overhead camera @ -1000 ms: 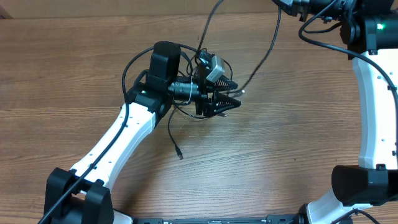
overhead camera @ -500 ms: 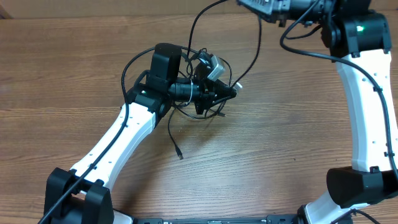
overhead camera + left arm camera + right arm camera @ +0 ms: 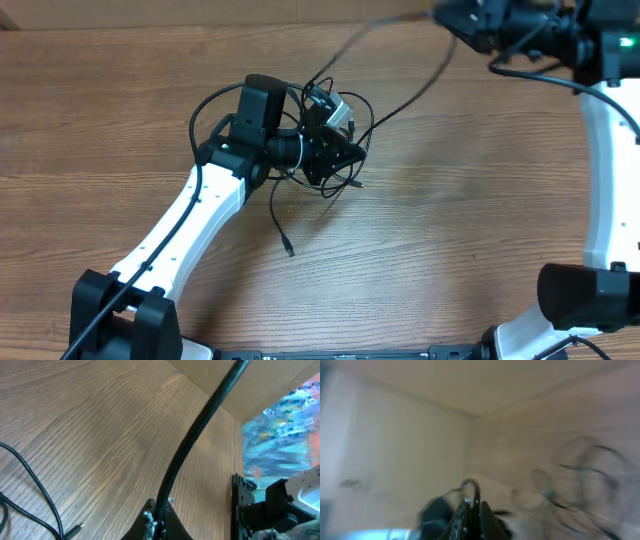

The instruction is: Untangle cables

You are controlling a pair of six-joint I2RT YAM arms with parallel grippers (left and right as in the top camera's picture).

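The cables (image 3: 330,120) lie as a black tangle of loops at the table's middle, wound round my left gripper (image 3: 340,155). In the left wrist view the left gripper (image 3: 161,510) is shut on one black cable (image 3: 200,425) that rises to the upper right. Another thin cable (image 3: 35,485) with a small plug (image 3: 75,530) lies on the wood to its left. A strand (image 3: 400,95) runs from the tangle up to my right gripper (image 3: 452,18) at the far edge. The right wrist view is blurred; there the right gripper (image 3: 472,505) is shut on a thin cable loop (image 3: 472,485).
A loose cable end (image 3: 288,248) trails toward the front of the wooden table (image 3: 450,230). The right arm (image 3: 610,150) stands along the right side, the left arm (image 3: 190,220) crosses from the front left. A cardboard wall (image 3: 200,12) lines the far edge.
My left gripper has closed on a cable in the tangle and shifted slightly left. The right gripper swung left, then back right, its strand still slack.
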